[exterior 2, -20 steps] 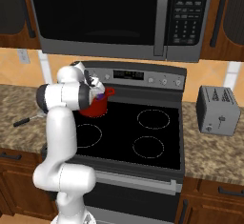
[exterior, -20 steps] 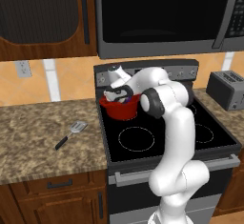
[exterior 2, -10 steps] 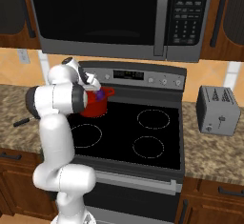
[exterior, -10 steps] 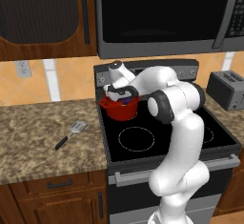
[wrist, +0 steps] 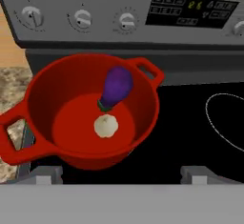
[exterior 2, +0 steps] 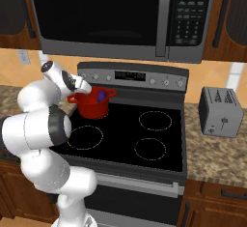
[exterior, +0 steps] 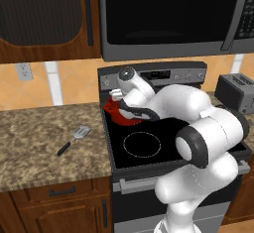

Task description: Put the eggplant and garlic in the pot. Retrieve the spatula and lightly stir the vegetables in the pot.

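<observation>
eggplant: glossy purple oval eggplant (wrist: 116,87) in squat red pot (wrist: 33,99), leaning on wall, stem down toward pale garlic bulb (wrist: 106,126)
spatula: slotted-head black-handled spatula (exterior: 73,139) on granite surface (exterior: 34,143), head toward stove
end effector: (wrist: 122,173) above pot, fingers spread, holding nothing

pot (wrist: 28,99): glossy red enamel | eggplant (wrist: 116,86): glossy | stovetop (exterior 2: 159,139): smooth black glass

microwave (exterior 2: 116,16) above stove (exterior 2: 144,134); toaster (exterior 2: 220,111) on right counter (exterior 2: 217,148); outlet (exterior: 22,71) on wall.

The white arm bends forward and to its left, its end effector (wrist: 116,171) spread wide, fingers holding nothing.
</observation>
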Available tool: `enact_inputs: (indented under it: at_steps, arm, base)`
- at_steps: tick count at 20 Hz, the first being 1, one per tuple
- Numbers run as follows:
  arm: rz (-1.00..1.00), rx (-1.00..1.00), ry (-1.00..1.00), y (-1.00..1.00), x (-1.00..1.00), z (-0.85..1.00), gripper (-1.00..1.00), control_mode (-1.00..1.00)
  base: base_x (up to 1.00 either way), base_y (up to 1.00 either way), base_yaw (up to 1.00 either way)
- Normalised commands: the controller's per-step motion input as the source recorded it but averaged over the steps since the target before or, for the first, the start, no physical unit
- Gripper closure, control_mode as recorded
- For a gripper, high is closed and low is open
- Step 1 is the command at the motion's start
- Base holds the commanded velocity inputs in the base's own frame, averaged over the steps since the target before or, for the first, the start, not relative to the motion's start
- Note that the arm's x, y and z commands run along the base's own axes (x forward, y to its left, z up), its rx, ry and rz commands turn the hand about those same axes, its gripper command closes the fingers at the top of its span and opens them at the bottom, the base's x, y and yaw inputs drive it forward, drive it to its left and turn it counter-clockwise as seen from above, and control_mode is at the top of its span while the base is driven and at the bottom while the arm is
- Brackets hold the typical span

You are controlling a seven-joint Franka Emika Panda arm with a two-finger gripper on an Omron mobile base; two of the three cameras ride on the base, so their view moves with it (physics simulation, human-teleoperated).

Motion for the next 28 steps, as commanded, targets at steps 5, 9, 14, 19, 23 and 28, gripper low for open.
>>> enact_inputs:
  at_steps: [5, 9, 14, 19, 23, 28]
  arm:
    - [0.00, 0.01, -0.10, 0.36, -1.00, 0.80, -1.00, -1.00]
    - [0.00, 0.01, -0.10, 0.48, -1.00, 0.86, -1.00, -1.00]
    - [0.01, 0.03, 0.04, 0.70, -0.52, 0.61, -1.00, -1.00]
    - [0.12, 0.11, 0.25, 0.93, -0.04, -0.07, -1.00, -1.00]
    - [0.14, 0.10, 0.29, 0.85, 0.00, -0.23, -1.00, -1.00]
    - [0.08, 0.04, 0.32, 0.84, 0.00, -0.27, -1.00, -1.00]
  base:
    - [0.00, 0.00, 0.00]
    - [0.00, 0.00, 0.00]
    - [0.00, 0.00, 0.00]
    - [0.00, 0.00, 0.00]
    - [0.00, 0.00, 0.00]
    - [0.00, 0.00, 0.00]
